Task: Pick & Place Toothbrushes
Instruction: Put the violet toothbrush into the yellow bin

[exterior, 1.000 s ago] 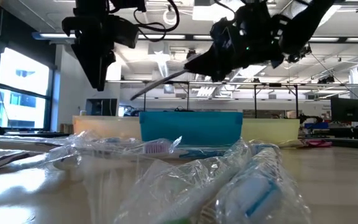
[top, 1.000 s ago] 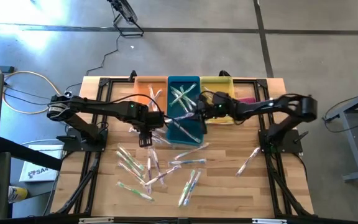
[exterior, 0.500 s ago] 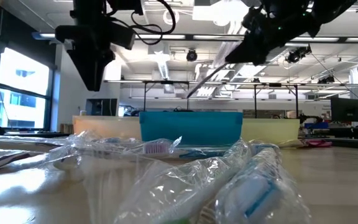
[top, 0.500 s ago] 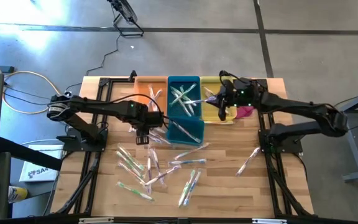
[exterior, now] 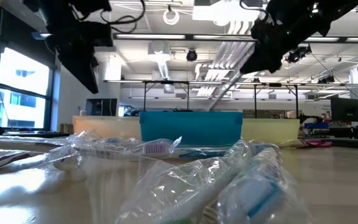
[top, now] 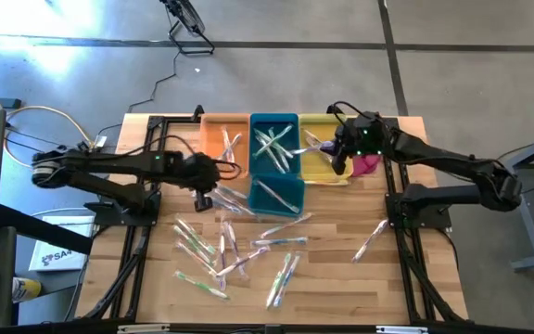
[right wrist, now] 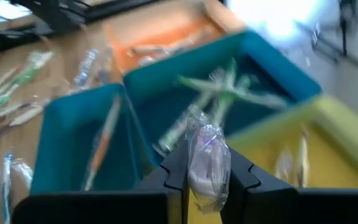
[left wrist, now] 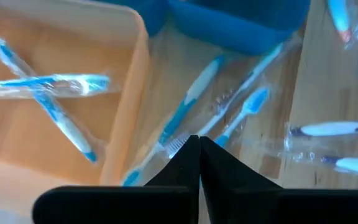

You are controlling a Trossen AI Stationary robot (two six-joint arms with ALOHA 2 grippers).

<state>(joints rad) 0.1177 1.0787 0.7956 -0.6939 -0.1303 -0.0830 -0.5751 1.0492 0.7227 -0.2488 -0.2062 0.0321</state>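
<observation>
Bright, even light falls on my table (top: 341,278), with a hard white glare patch on the floor (top: 26,51) at upper left. Both my wrist views smear with blur. Down low, the nearest wrappers (exterior: 229,186) sit out of focus; ceiling lamps (exterior: 173,14) flare.

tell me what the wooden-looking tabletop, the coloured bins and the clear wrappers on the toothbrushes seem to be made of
The striped pale tabletop looks like jointed wood planks with a smooth matt finish, judging by its grain lines. The orange bin, the teal bin and the yellow bin look like moulded plastic: even colour, thin walls. The crinkled clear wrapper on the nearest toothbrush looks like thin glossy plastic film with bright glints.
</observation>
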